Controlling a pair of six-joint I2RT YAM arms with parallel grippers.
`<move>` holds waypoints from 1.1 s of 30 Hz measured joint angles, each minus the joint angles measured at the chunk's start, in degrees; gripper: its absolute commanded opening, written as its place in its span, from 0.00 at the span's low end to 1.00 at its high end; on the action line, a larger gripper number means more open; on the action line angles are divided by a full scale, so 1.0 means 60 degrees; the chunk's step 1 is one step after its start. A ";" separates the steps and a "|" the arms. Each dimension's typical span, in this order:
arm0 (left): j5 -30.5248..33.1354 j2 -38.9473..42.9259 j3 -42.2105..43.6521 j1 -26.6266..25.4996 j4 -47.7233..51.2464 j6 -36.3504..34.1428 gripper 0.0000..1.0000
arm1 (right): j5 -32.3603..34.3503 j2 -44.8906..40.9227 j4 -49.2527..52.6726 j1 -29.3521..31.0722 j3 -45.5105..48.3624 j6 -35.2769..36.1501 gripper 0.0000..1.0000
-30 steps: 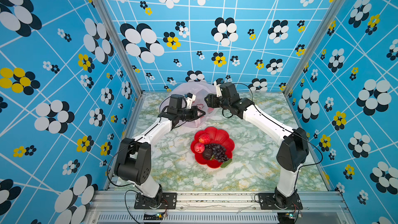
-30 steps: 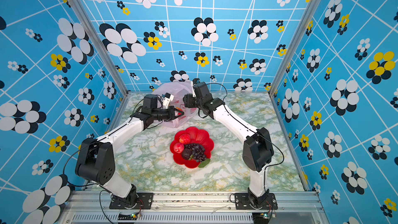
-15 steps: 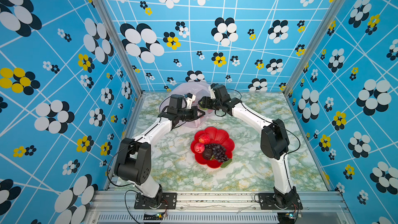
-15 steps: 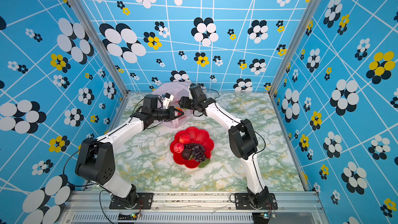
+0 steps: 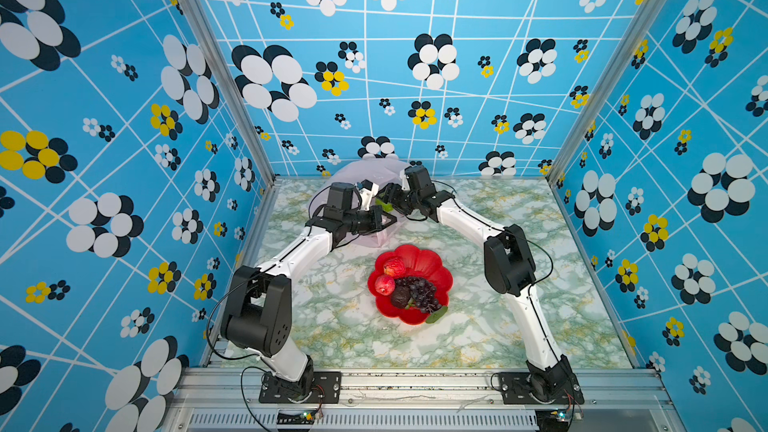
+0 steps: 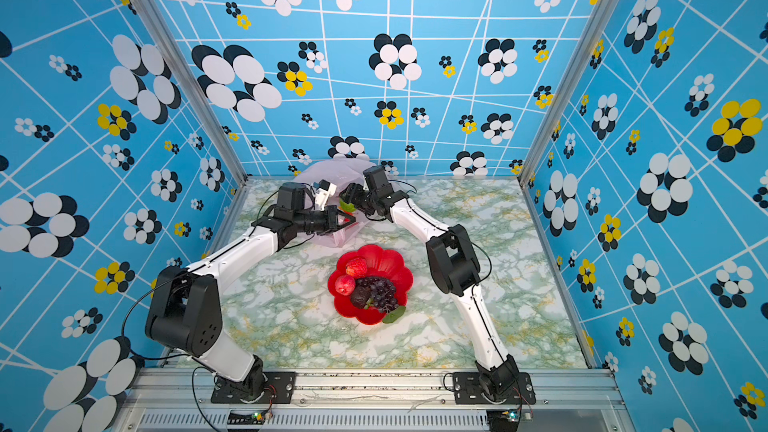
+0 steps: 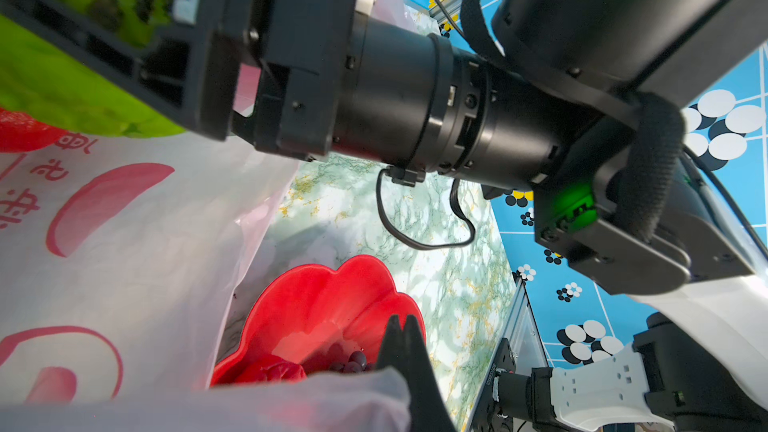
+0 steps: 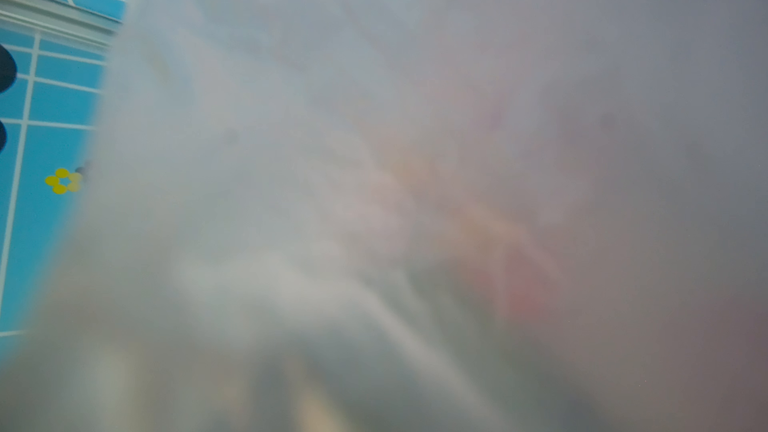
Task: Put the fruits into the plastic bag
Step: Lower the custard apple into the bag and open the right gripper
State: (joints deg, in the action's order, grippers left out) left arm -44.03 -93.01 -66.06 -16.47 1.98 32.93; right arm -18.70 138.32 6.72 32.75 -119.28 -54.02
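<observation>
Holding bag (image 5: pixel 356 172) rim with left gripper (image 5: pixel 390 221), pinched tight, as before. Gripping green fruit (image 5: pixel 384 205) in right gripper (image 5: pixel 385 198); shifted left since earlier, now at bag mouth. On plate (image 5: pixel 434 261) unchanged: two apples (image 5: pixel 385 284), grapes (image 5: pixel 419 290), brown fruit (image 5: pixel 400 296).

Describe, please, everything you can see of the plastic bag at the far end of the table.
The plastic bag is thin, translucent pale-pink film, crinkled, with red printed shapes and characters. It sits at the table's far edge, billowed up rather than flat, beyond the red plate. The left gripper, shut, appears to pinch its near edge. The right gripper holds a green fruit at its opening, and the film blurs nearly the whole right wrist view. Its handles cannot be made out.
</observation>
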 measured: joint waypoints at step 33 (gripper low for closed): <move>0.0270 0.0000 -0.0007 -0.0142 0.0463 -0.0430 0.00 | -0.0262 0.1013 -0.1723 -0.0153 -0.0798 -0.2951 0.83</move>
State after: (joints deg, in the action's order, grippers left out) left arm -42.41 -93.01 -66.11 -17.32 4.75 30.35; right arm -20.27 144.40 -3.62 31.83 -124.07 -71.72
